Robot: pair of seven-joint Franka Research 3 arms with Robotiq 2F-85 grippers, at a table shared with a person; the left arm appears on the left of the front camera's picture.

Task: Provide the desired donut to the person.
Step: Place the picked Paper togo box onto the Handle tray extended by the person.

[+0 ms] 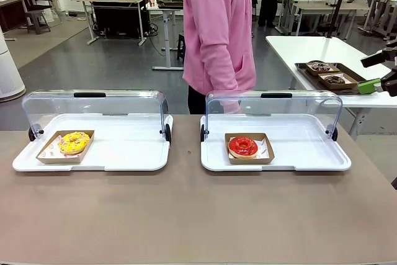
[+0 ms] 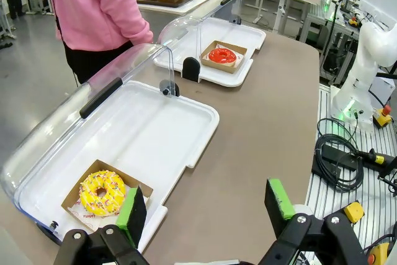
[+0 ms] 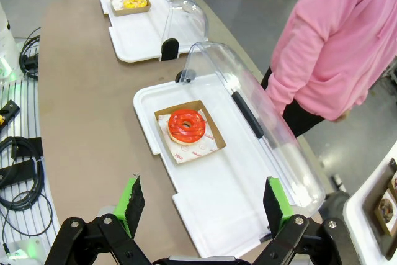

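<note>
Left claw (image 2: 208,206): hanging above the bench (image 2: 260,128) with its green-padded fingers standing wide apart, gripping nothing.
Yellow donut (image 2: 102,192): sitting in a brown cardboard tray (image 2: 74,202), just beyond and well below the left claw's nearer pad in the left wrist view; it is lying in a white serving tray (image 2: 155,134) whose clear lid (image 2: 68,125) is tipped back.
Right claw (image 3: 203,202): hovering with its fingers spread wide, holding nothing.
Red donut (image 3: 186,125): resting on paper in a brown cardboard tray (image 3: 214,147), straight ahead of the right claw and between the lines of its two fingers; it is lying in a second white serving tray (image 3: 223,197) with its clear lid (image 3: 248,91) swung open.
Person (image 1: 218,29): standing at the far side of the bench in a bright pink hoodie, beyond the red donut's tray, arms hanging down.
Chocolate donuts (image 1: 329,72): lying on a dark tray on another white table, well apart from both claws.
</note>
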